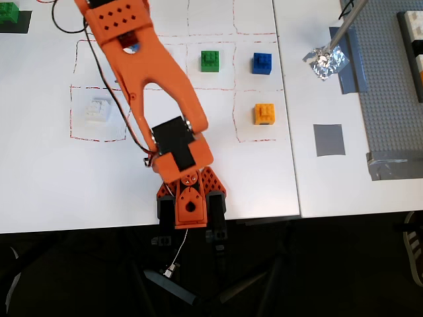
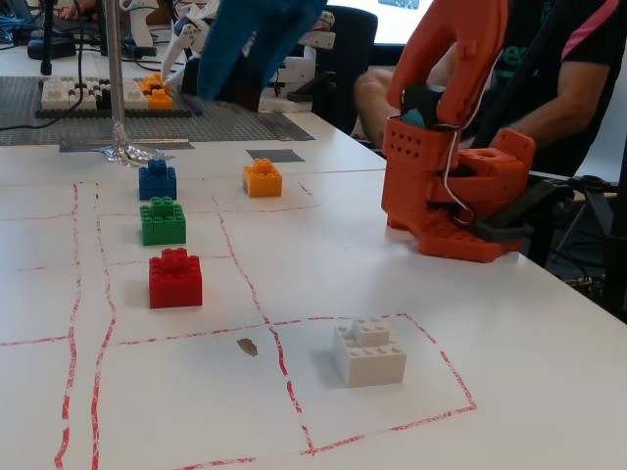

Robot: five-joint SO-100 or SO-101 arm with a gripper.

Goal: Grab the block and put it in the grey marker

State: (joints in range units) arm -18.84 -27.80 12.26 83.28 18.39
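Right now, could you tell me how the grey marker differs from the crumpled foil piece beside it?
The grey marker is a flat, matte, dark-grey square; the foil piece is crumpled, shiny silver and irregular. The marker lies bare, while a thin rod rises from the foil. In the overhead view, the foil sits higher in the picture. Both rest on the white table beside the studded baseplate.

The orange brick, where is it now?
In the overhead view the orange brick sits right of centre, just below the blue brick and left of the grey marker.

Bricks and marker on the surface [image 1: 251, 185]

In the overhead view, the grey marker [image 1: 328, 139] lies right of four bricks (two [image 1: 210, 61] [image 1: 262, 63] above, one [image 1: 264, 113] nearer, one [image 1: 98, 109] far left)
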